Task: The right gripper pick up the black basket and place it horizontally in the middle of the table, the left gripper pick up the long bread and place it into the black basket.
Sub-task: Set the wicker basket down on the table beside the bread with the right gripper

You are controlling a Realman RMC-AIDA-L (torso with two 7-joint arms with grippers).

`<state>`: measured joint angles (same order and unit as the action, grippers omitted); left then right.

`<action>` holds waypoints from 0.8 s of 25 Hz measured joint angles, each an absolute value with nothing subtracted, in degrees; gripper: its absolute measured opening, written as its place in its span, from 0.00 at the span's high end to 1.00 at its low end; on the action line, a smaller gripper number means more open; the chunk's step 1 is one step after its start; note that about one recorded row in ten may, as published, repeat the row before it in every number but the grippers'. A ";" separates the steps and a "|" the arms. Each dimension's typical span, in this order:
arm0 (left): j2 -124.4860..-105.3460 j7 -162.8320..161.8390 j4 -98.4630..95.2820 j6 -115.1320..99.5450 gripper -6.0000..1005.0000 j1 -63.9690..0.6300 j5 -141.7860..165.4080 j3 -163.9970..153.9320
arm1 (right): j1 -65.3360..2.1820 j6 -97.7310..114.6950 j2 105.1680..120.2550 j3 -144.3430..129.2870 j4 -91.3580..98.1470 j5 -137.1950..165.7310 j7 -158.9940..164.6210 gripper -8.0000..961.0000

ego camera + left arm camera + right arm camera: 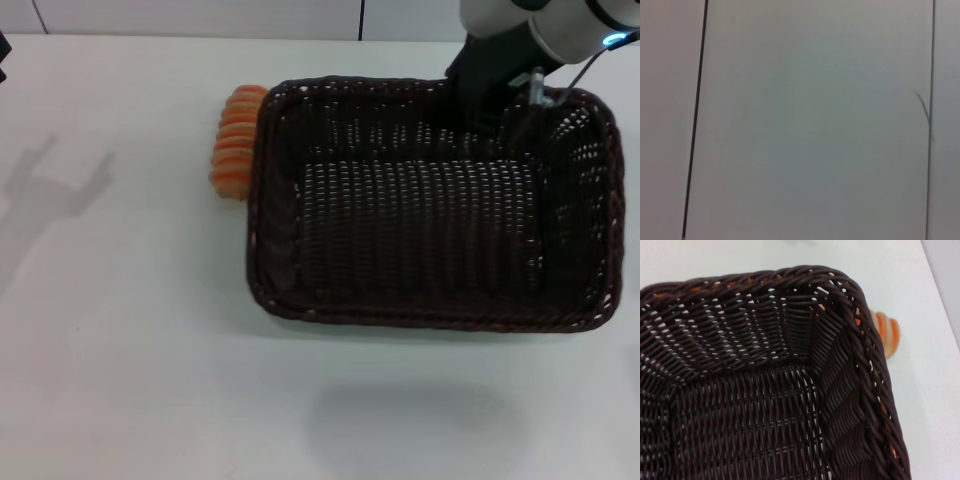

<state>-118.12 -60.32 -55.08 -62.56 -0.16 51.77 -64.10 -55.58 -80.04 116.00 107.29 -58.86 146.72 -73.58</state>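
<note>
1. The basket point(430, 205) fills the table's point(120, 380) middle and right.
2. The bread point(236, 140) lies against the basket's left wall.
3. The right arm point(520, 50) blocks the basket's far right corner.
4. Open table lies left and in front.

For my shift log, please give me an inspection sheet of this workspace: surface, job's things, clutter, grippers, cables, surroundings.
Surface: the table, white, bare apart from the two items.
Job's things: the black basket lies lengthwise across the middle, nothing inside; the long bread lies outside, against its left end wall.
Clutter: nothing seen.
Grippers: the right gripper is at the basket's far right rim; whether the jaws are open cannot be told. The left gripper is out of view.
Cables: a thin cable runs along the right arm.
Surroundings: pale panels with dark seams beyond the table's far edge.
</note>
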 joint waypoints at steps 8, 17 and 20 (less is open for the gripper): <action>-118.13 -60.23 -55.01 -62.58 0.15 -0.01 51.76 -63.96 | -54.89 -79.97 116.05 100.93 -61.83 146.78 -67.08 0.82; -118.21 -60.20 -55.05 -63.53 0.15 0.10 51.72 -63.99 | -51.66 -77.25 117.63 96.64 -67.82 151.88 -63.29 0.64; -118.24 -60.20 -55.11 -64.00 0.15 0.09 51.69 -63.99 | -49.91 -74.97 118.26 95.82 -70.66 153.20 -62.94 0.57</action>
<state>-118.24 -60.20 -55.11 -64.00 0.09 51.69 -63.99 -49.91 -74.97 118.26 95.82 -70.66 153.20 -62.94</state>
